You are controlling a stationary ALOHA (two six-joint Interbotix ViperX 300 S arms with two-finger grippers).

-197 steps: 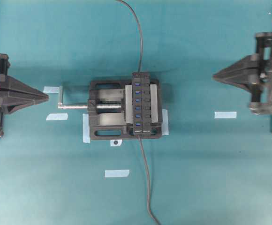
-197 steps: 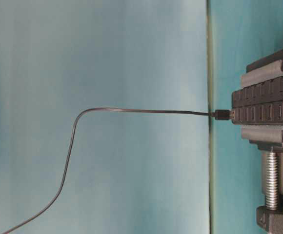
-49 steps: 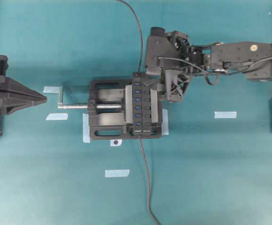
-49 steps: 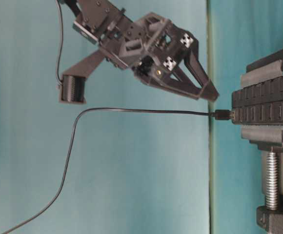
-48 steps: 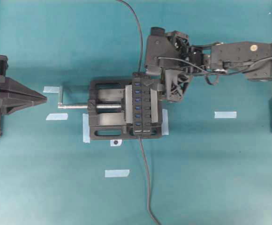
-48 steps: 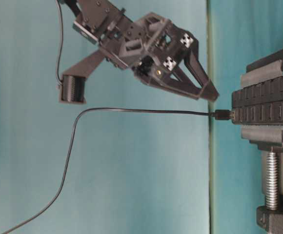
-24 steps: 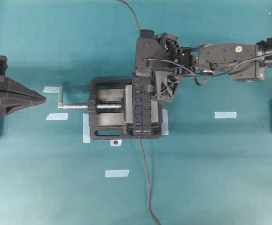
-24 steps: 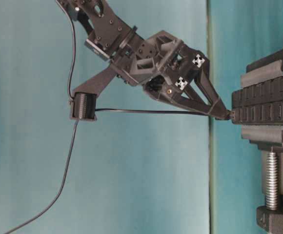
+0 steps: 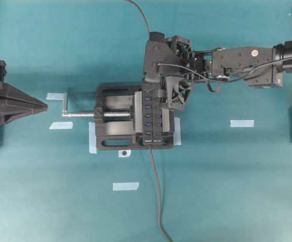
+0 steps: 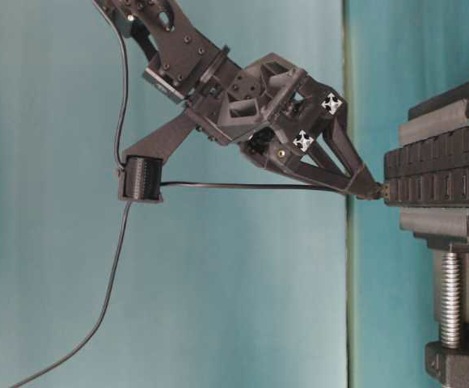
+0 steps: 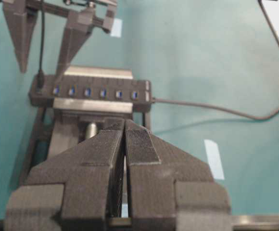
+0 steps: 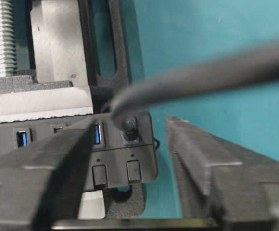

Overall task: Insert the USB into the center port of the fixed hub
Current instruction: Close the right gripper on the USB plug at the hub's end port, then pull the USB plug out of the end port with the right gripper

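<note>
Your right pincer [image 12: 130, 159] straddles the small black USB plug [image 12: 129, 127], which sits in the end port of the long narrow black hub [image 9: 153, 113] clamped in the black vise [image 9: 111, 117] on the teal counter [image 9: 226, 191]. Its two fingers stand apart, one on each side of the plug, and from the wrist view neither pad touches it yet.

Before you close, centre the plug between the fingers so both pads land together; an off-centre squeeze would likely twist it in the socket. Grip the plug body, not the thin grey cable [image 10: 242, 186] trailing away behind the pincer. Then pull straight out along the port's axis, without rocking.

The centre blue slot [image 9: 147, 112] lies a few ports along the row from the pincer.

Your left pincer [image 11: 125, 149] has its fingers together, holding nothing, well away from the hub.
</note>
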